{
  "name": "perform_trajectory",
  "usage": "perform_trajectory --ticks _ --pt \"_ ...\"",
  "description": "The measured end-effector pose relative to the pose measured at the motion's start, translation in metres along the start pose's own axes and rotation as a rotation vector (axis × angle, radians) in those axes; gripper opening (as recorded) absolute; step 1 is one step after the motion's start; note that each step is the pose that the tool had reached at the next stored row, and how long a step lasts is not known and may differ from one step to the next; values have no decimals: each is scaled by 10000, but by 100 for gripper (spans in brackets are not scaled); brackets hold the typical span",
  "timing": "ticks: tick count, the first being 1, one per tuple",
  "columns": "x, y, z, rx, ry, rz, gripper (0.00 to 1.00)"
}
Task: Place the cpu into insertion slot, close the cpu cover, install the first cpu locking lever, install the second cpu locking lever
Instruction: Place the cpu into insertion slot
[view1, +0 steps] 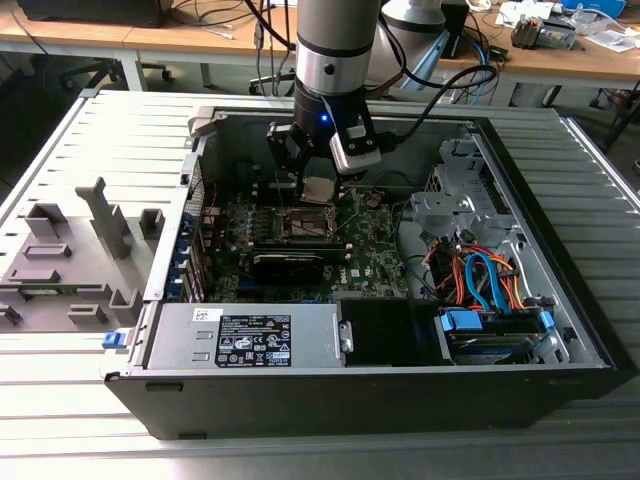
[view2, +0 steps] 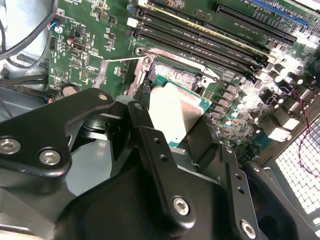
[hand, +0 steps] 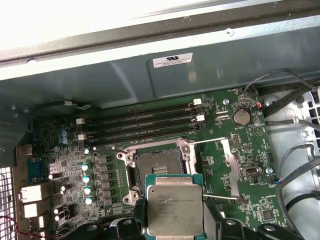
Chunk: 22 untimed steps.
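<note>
The end effector (view1: 318, 188) is grasping the cpu (hand: 174, 211) by two opposite edges. It is holding the cpu above the circuit board (hand: 250, 145) inside the open computer case (view1: 400, 400). The slot (hand: 160, 167) is lying bare just beside the cpu, with nothing sitting in it. The cover (hand: 231, 162) seems to be standing open next to the slot, and the levers (hand: 212, 141) are looking unlatched. The work is sitting in its first step: seating the cpu, closing the cover and fastening both levers are not yet done.
</note>
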<state>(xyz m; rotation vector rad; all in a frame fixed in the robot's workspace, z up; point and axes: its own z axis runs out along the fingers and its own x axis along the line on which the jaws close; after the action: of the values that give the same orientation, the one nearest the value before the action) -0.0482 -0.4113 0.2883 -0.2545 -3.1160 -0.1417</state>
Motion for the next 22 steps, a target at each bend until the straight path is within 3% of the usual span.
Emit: perform_trajectory --ticks 22 --pt "0 0 0 -2 -9 98 54"
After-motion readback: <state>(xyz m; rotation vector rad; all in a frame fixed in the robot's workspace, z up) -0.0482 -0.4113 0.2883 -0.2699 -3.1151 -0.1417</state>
